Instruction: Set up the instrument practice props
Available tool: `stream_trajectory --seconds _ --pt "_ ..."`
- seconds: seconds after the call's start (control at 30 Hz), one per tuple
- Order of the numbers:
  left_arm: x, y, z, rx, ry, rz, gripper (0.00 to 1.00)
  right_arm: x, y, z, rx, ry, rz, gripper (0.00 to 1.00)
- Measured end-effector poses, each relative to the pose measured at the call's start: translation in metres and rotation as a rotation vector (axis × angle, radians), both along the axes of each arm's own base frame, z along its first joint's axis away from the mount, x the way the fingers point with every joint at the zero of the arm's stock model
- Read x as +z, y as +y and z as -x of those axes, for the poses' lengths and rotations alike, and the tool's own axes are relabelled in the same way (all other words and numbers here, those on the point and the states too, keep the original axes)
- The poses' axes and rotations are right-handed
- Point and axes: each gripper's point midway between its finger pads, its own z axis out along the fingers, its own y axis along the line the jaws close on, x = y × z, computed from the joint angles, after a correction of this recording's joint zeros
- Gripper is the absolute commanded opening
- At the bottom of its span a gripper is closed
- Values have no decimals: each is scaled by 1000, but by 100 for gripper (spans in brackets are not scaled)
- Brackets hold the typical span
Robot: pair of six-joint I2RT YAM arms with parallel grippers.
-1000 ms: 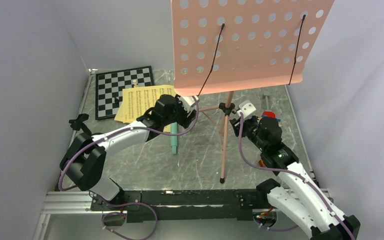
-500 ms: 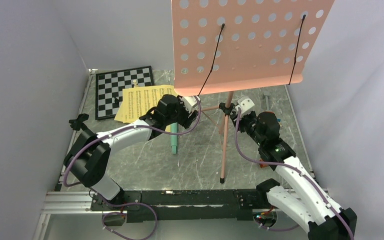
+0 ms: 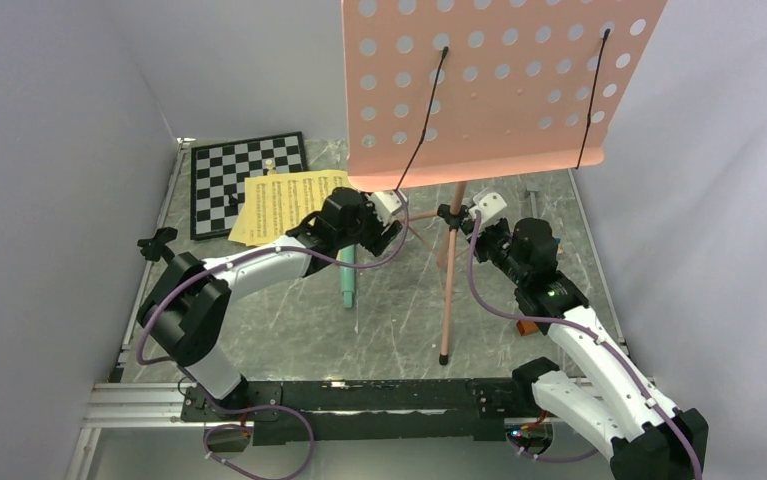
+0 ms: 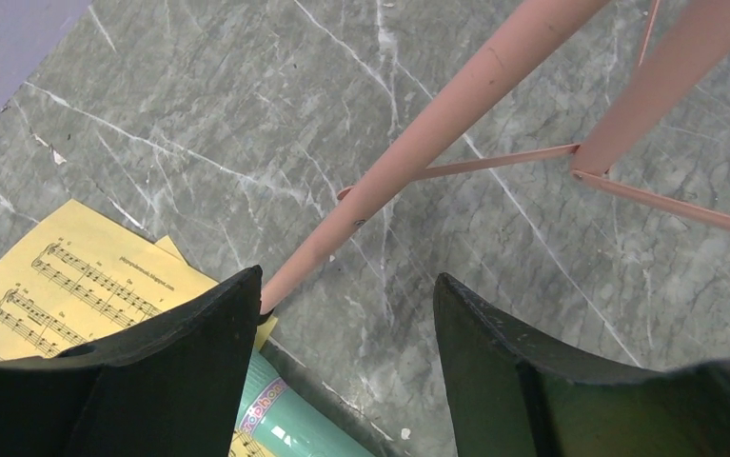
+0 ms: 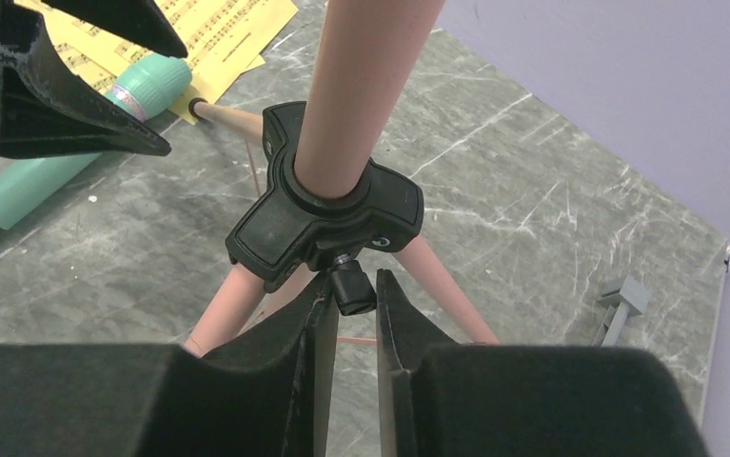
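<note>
Moved: right gripper [image 5: 353,282] has been brought up to the stand and narrowed since a second ago.
Right jaws: drawn close about the small locking knob [image 5: 351,291] under the black collar [image 5: 327,224]; whether it is clamped cannot be told.
Left gripper [image 4: 346,286]: spread, empty, above a tripod leg [image 4: 418,143].
Pink music stand [image 3: 489,80]: upright, upper centre-right of the overhead view.
Risk: if the knob is pulled or loosened unbraced, the top-heavy stand could be tipped or its legs collapsed.
</note>
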Motion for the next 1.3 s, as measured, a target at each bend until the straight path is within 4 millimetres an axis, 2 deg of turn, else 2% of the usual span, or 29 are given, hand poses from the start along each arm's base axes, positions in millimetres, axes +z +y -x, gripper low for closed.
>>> stream_trajectory --seconds 0.2,0.47,0.77,1.07,1.3 --pt "-4 -7 -5 0 -17 -27 70 0 0 0 -5 8 -16 13" --pt "-9 -15 -39 77 -66 -92 71 0 3 2 -9 34 -72 13" --pt "-23 -24 -58 97 -91 -178 71 1 4 1 -27 50 -131 11" --pt "-29 -19 -70 96 -62 -194 71 0 12 1 -23 72 -211 9" --pt "-29 -13 -88 94 -50 -204 71 1 20 -4 -24 86 -265 6"
